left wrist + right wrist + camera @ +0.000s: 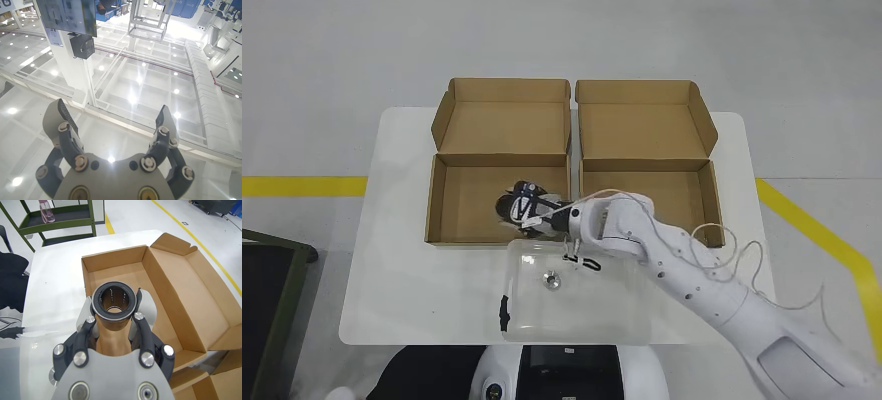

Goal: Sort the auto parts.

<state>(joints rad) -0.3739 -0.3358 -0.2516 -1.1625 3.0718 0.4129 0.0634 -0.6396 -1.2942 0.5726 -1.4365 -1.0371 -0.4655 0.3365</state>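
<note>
My right gripper [114,303] is shut on a black cylindrical bearing [115,315], a hollow sleeve with rows of small balls inside. It holds the bearing well above the floor of the left cardboard box [170,306]. In the top view the right gripper [530,207] and the bearing [512,203] are over the right half of the left box [464,205]. The right box [642,195] stands beside it. My left gripper [111,111] points up at the ceiling, open, with nothing between its fingers.
A clear plastic bin [612,310] sits at the table's front edge, holding a small metal part [553,281]; a black piece [504,312] is at its left side. Both box lids are folded back. A green cart [56,217] stands off the table.
</note>
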